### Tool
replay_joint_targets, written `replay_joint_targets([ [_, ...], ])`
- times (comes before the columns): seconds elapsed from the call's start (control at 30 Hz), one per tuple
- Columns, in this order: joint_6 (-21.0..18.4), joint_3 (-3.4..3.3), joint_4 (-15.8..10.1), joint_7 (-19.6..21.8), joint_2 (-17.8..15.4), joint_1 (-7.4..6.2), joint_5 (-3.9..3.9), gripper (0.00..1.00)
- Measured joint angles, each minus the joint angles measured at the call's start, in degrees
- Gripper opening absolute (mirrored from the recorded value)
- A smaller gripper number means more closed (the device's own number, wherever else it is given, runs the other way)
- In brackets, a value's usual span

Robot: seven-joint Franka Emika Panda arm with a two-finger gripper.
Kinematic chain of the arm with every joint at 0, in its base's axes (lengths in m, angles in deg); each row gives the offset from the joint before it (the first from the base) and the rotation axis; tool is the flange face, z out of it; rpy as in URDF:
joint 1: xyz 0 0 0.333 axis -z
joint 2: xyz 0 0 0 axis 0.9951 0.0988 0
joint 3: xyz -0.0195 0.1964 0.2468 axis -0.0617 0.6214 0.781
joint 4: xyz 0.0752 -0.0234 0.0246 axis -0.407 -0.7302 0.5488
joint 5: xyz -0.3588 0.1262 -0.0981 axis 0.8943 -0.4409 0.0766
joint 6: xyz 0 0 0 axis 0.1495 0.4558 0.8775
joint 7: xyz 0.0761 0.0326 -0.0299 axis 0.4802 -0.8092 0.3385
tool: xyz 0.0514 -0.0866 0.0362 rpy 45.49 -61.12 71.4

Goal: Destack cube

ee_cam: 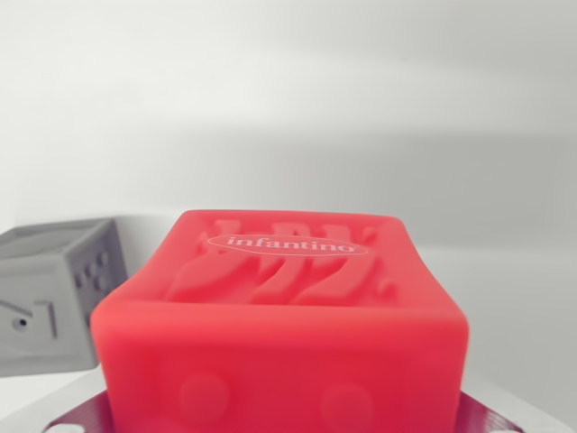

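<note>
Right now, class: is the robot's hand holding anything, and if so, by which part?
Yes, the red block, by its sides: it fills the view, and the fingers show on either side.

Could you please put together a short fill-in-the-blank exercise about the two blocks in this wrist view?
1. The large cube filling the foreground is coloured ____.
2. The word embossed in the oval on its top face reads ____.
3. The second cube, on the wrist view's left, is coloured ____.
4. The flat dark red piece shows at the bottom edge, ____ the large cube.

Missing words: red; infantino; grey; under
</note>
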Motion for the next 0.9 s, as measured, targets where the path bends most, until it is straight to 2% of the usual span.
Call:
replay_joint_targets([
  [0.9, -1.61, -0.94, 4.23, -1.23, 2.58, 4.27, -0.45, 0.0],
])
